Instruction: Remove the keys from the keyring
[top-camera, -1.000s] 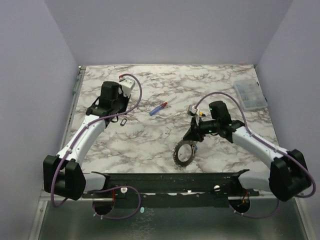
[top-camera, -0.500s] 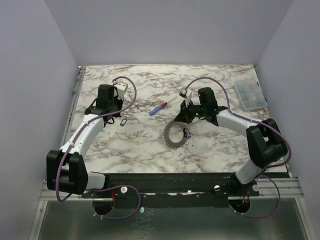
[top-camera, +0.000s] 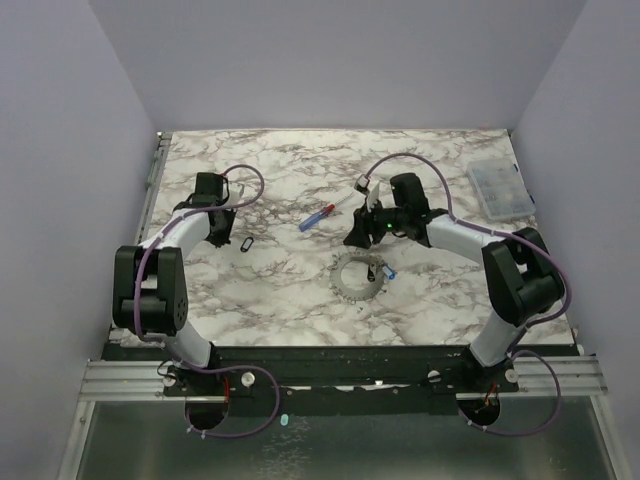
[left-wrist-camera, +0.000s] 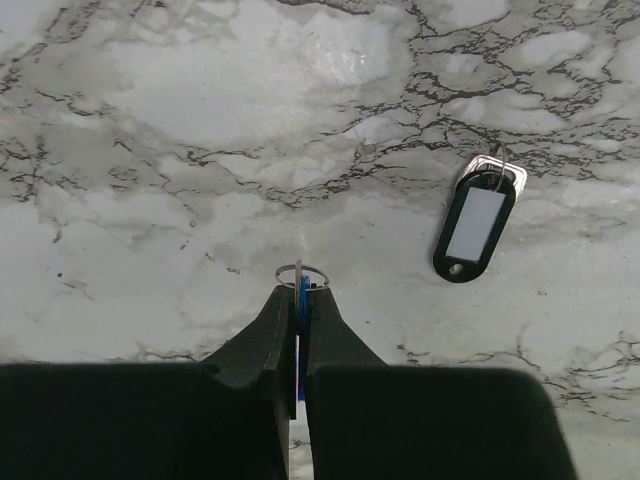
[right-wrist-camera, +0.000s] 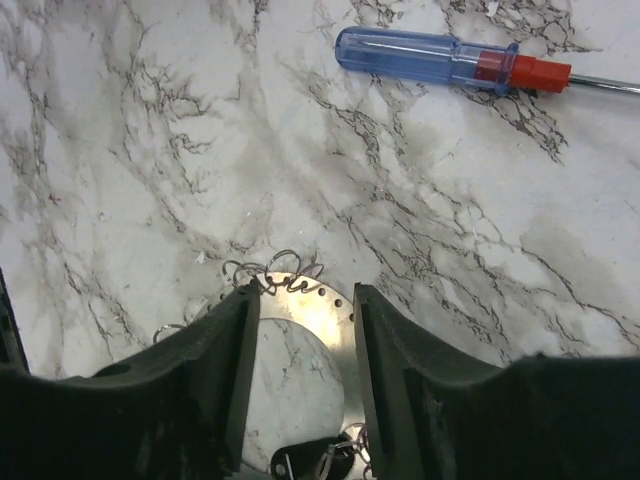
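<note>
Right gripper (right-wrist-camera: 303, 292) shifted, keyring (right-wrist-camera: 330, 308) between spread fingers (right-wrist-camera: 225, 350); left gripper (left-wrist-camera: 301, 293) pinches key (left-wrist-camera: 304, 308)

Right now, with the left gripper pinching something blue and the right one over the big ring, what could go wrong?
The left gripper is shut on the blue key edge-on, right at its fingertips, so the thin key might twist or slip out. The right gripper is open astride the rim of the keyring, where small wire rings bunch. Closing may snag those instead of the rim, or drag the loose keyring. The screwdriver lies just ahead and could get knocked.
</note>
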